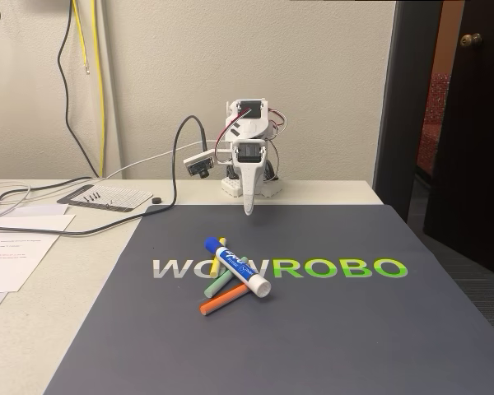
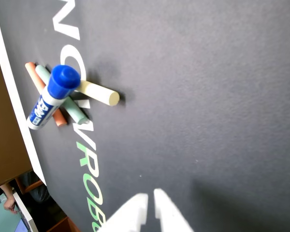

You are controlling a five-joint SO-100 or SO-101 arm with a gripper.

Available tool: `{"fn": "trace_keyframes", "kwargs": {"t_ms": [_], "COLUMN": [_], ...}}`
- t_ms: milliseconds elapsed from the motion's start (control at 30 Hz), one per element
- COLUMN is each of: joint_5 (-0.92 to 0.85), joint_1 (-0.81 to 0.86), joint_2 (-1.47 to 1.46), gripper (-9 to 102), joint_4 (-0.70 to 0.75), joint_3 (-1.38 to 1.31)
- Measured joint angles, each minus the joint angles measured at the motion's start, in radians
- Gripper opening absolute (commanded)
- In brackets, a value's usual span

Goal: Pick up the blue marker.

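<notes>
Marker (image 1: 237,267) lies across the sticks (image 1: 222,292) near mat (image 1: 329,337) centre, on top of them, on the mat's lettering. My gripper (image 1: 249,210) hangs over the mat's far edge, well apart from the pile. Papers (image 1: 16,247) left of mat in fixed view.

Blue marker (image 1: 238,267) (image 2: 51,97): thick white barrel, blue cap, blue printed label. Laid diagonally on the dark mat across its printed lettering, propped over thin coloured sticks; in the fixed view the cap is directed up-left.
</notes>
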Motion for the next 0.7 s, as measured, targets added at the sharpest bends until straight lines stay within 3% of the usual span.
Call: {"fn": "trace_keyframes", "kwargs": {"t_ms": [700], "joint_5": [-0.057], "joint_1": [0.0], "joint_2": [0.0], "gripper": [0], "joint_4": [-0.026], "joint_3": [0.0]}}
